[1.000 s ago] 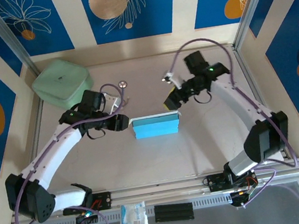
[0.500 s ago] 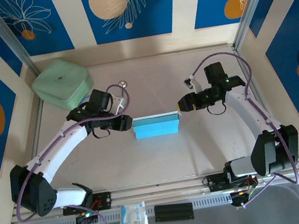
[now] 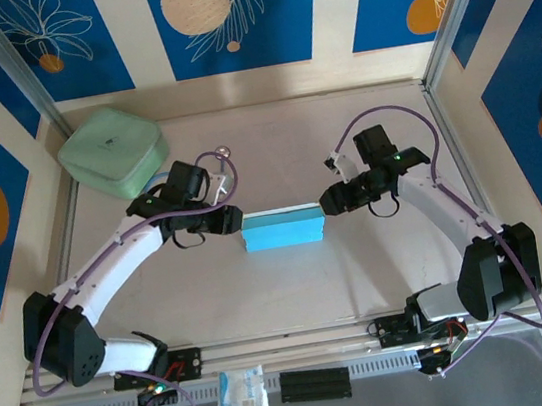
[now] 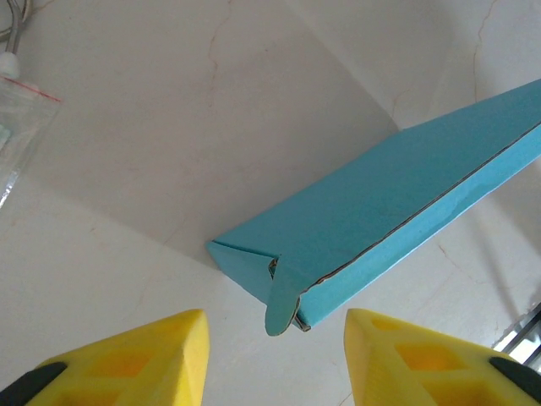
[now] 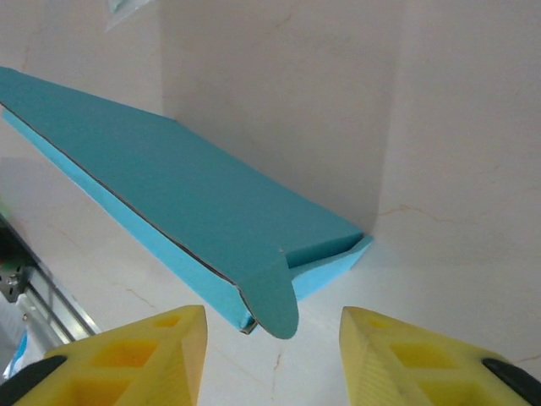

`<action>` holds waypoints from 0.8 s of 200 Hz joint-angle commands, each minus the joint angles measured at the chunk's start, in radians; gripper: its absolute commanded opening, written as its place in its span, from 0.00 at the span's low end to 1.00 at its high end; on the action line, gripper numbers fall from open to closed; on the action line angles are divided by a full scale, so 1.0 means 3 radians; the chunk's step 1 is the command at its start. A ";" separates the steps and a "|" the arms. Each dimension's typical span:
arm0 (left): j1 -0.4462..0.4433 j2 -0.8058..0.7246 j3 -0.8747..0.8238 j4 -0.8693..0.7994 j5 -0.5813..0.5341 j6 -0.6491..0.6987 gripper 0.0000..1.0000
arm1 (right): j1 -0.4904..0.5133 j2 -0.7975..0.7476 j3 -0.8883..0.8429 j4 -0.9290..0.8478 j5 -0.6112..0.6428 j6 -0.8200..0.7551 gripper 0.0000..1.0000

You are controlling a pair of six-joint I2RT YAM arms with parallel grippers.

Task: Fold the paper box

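Observation:
The paper box [image 3: 283, 230] stands upright at the table's middle as a slim teal rectangle. My left gripper [image 3: 228, 221] is at its left end and my right gripper [image 3: 329, 200] at its right end. In the left wrist view the box [image 4: 372, 216] ends in a rounded tab [image 4: 281, 303] that sticks out just ahead of the open gripper [image 4: 275, 355], clear of both yellow fingers [image 4: 139, 359]. The right wrist view mirrors this: the box [image 5: 177, 199] has a rounded tab [image 5: 275, 300] pointing into the gap of the open gripper [image 5: 272, 355], touching neither finger.
A mint-green rounded case [image 3: 110, 150] sits at the back left. A small clear packet [image 3: 241, 391] and a black strip [image 3: 315, 384] lie by the near rail. A plastic bag's edge [image 4: 17, 144] shows at the left of the left wrist view.
Both grippers have closed in on the box's ends, the right one swinging down from the back. Both pairs of jaws have narrowed. The box has stayed put.

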 commanded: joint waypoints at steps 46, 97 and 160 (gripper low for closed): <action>-0.0055 0.0070 0.0020 0.0015 -0.0051 -0.0062 0.38 | 0.0065 -0.0048 -0.0031 0.0108 0.0055 0.0013 0.28; -0.0055 0.0090 0.0018 0.0096 0.0000 -0.0104 0.32 | 0.0097 -0.0051 -0.0046 0.0112 0.0066 0.0025 0.22; -0.0051 0.0169 0.0024 0.0107 0.0096 -0.0169 0.23 | 0.0113 -0.0074 -0.0057 0.0152 0.0076 0.0152 0.16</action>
